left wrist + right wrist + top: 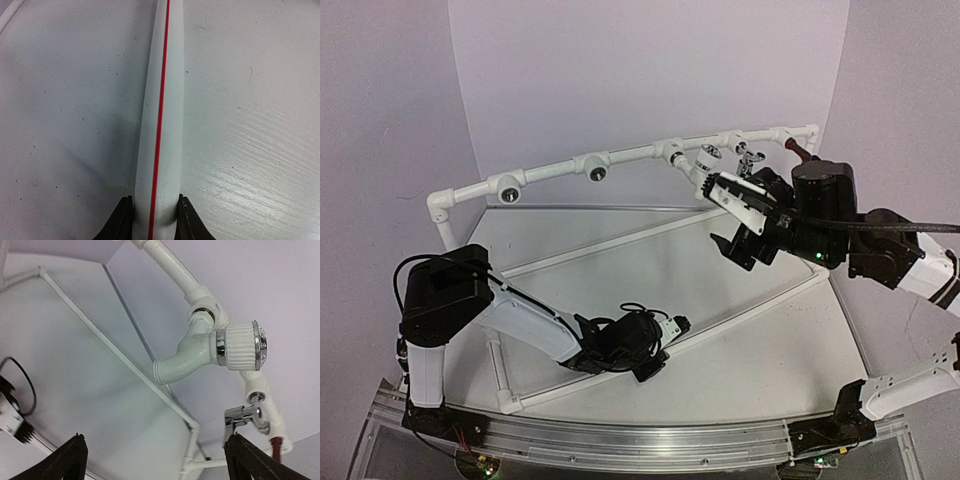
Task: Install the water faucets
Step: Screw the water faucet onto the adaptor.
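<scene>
Along the back of the bench (740, 350) runs a white pipe frame (550, 172). Its two left tee sockets (508, 188) show dark round openings, while the fittings toward the right end carry the taps. The white faucet (200, 347) is seated in its tee, its ribbed knob with a chrome rim pointing to the side and its spout curving down. Next along the pipe is the silver faucet (245, 415), and beyond that the red-brown faucet (276, 444), of which only a small part shows. The right arm is raised and reaches toward this stretch of pipe. The right end effector (156, 445) is spread wide just short of the white faucet, touching nothing, with nothing between its fingers. The left arm is folded low over the bench. The left end effector (155, 215) is pressed together on a white rail (160, 100) that lies flat on the bench. Only the left wrist view shows the thin red line along that rail and the two dark fingers against its sides. Only the right wrist view shows the faucet's threaded neck in the tee. The overhead view alone shows both arms and the whole frame.
</scene>
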